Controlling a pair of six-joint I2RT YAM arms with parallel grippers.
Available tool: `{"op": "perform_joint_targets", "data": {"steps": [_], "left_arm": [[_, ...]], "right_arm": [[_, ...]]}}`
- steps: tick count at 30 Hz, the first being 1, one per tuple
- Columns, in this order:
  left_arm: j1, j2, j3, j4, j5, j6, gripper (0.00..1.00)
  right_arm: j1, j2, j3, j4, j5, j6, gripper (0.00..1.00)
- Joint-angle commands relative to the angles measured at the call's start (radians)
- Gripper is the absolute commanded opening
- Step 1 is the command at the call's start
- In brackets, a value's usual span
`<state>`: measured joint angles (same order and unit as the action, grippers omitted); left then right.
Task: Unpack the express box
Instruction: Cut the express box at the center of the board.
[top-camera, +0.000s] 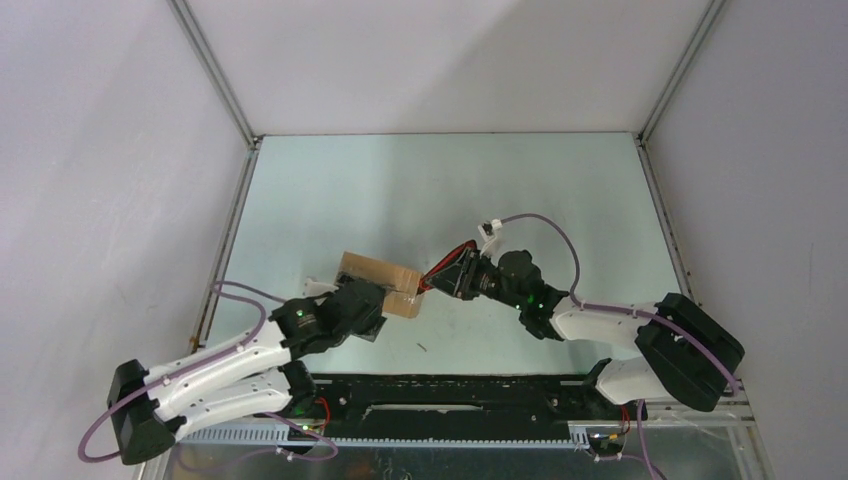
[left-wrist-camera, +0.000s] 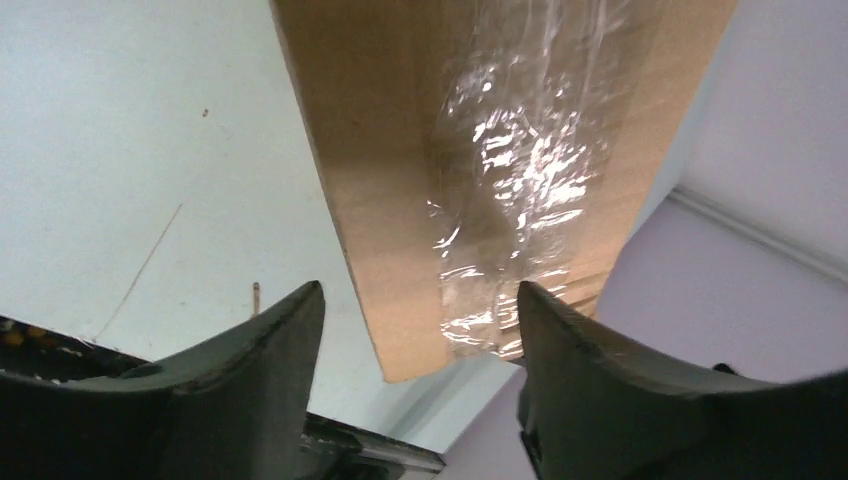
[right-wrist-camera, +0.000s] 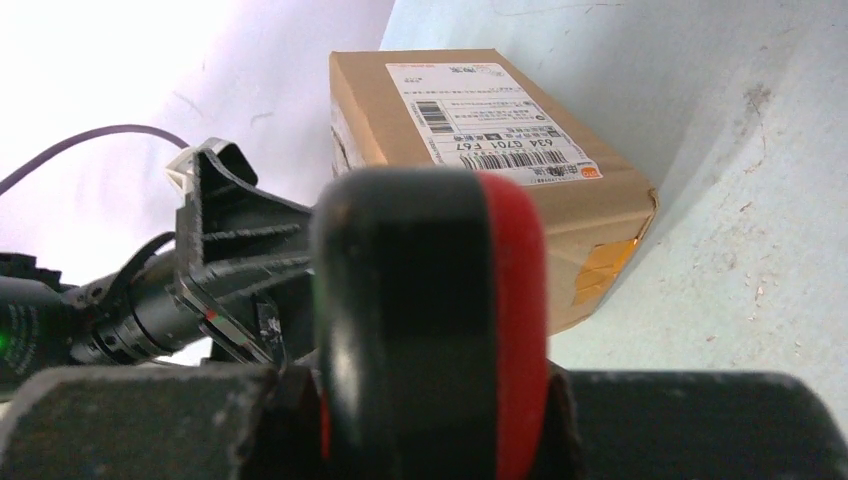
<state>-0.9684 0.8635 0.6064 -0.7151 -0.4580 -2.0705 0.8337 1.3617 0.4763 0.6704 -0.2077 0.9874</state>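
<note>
Now, on the left, the left gripper is sitting low at the near-left end of the box. Its fingers are standing fairly wide and straddling that end without clearly pinching it. A sliver of table is showing between one finger and the cardboard, and the other finger is sitting just beside the clear tape. Box is lying flat on the pale green table, left of centre, white label on a side face. Its long axis is running far-left to near-right, so one short end is pointing at each arm. Moving right, the red-and-black knife is being clamped tight in the right gripper. Its nose is aiming at the box's right end; touching or just short, cannot tell. An orange-yellow patch is showing at that end's corner. Judging the next move to be slitting the tape: it is hinging on the knife lining up with the seam while the left arm, the nearer one, is steadying the box. Left fingers are lying close to any cut line and look like the main obstacle. Purple cable is looping over the right wrist, well apart from the box.
</note>
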Motion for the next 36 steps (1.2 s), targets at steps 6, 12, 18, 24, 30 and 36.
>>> {"op": "perform_joint_targets", "data": {"steps": [6,12,18,24,30,36], "left_arm": [[0.008,0.005,0.075,-0.188,-0.101,-0.152,1.0],[0.009,0.041,0.1,-0.237,-0.084,-0.169,0.96],[0.01,0.032,0.184,-0.386,-0.147,-0.183,0.62],[0.01,0.1,0.229,-0.438,-0.15,-0.176,0.61],[0.01,0.023,0.13,-0.28,-0.205,-0.107,1.0],[0.01,0.037,0.083,-0.151,-0.183,-0.07,1.0]], "right_arm": [[0.045,0.021,-0.003,-0.12,0.023,-0.141,0.0],[0.024,0.045,0.001,-0.103,0.015,-0.141,0.0],[0.014,0.074,0.023,-0.112,0.005,-0.149,0.0],[0.01,0.094,0.03,-0.111,0.005,-0.15,0.0],[0.015,0.089,0.033,-0.127,0.014,-0.153,0.0],[0.026,0.096,0.033,-0.123,0.037,-0.147,0.0]]}}
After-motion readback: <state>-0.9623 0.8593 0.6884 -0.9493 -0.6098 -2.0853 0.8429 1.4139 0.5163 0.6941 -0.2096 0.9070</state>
